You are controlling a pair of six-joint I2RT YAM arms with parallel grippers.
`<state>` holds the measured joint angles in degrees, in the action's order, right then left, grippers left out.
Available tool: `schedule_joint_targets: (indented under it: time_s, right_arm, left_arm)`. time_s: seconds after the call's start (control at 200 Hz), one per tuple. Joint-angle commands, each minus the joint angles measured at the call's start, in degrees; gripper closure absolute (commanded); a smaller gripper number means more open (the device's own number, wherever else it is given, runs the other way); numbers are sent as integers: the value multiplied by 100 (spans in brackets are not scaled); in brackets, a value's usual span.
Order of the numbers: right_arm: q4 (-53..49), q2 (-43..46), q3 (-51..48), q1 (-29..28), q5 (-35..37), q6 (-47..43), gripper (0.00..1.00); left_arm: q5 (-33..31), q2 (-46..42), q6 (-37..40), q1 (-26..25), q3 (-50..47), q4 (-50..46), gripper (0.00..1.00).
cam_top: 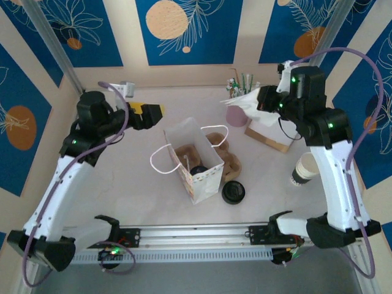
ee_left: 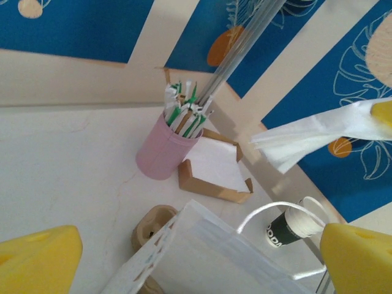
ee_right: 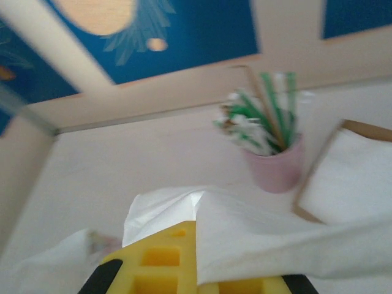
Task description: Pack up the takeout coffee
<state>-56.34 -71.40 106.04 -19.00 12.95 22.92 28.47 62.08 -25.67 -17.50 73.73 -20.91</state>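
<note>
A stack of paper cups, white with a black band at its base, stands upright on the table at the right, beside the right arm; it also shows past the bag's handle (ee_left: 288,228). My right gripper (cam_top: 262,101) hangs above the napkin holder, shut on a white napkin (cam_top: 241,101) that droops from its yellow fingers (ee_right: 165,263). The napkin (ee_right: 275,239) covers part of those fingers. My left gripper (cam_top: 150,113) stands open in the air behind the white paper bag (cam_top: 193,156), holding nothing, its yellow fingers (ee_left: 40,257) wide apart.
A brown cup carrier (cam_top: 223,153) lies against the bag's right side. In front of it rests a flat black lid (cam_top: 233,192). At the back right stand a pink cup of straws (cam_top: 236,113) and a brown napkin holder (cam_top: 269,136).
</note>
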Motion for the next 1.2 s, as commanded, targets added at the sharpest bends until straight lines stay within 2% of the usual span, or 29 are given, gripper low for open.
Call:
schedule_joint_targets:
  time_s: [0.0, 0.2, 0.43, 0.665, 0.785, 0.875, 1.105, 1.195]
  right_arm:
    - [79, 148, 285, -600, -600, -215, 100]
    - [272, 365, 548, -2011, -259, -496, 100]
    - [648, 218, 722, -2994, -600, -558, 100]
    - [665, -354, 1196, -3778, -329, -745, 100]
    - [532, -592, 1299, -3865, -395, -572, 100]
    - [542, -663, 1120, -3788, -714, -392, 100]
    - [1198, -553, 56, -2677, -2682, 39, 100]
    - [1198, -512, -103, -2338, -3004, -1, 100]
  left_arm:
    - [-32, -264, -76, -39, -8, -329, 0]
    - [-213, -619, -52, -35, -34, -674, 0]
    - [-497, -949, 6, -38, -34, -993, 0]
    - [-686, -1126, 28, -35, -131, -1090, 0]
    - [-858, -1191, 76, -30, -131, -1178, 0]
    - [-937, -1218, 85, -26, -139, -1197, 0]
    - [-940, -1201, 50, -27, -186, -1148, 0]
    - [-937, -1201, 45, -26, -192, -1142, 0]
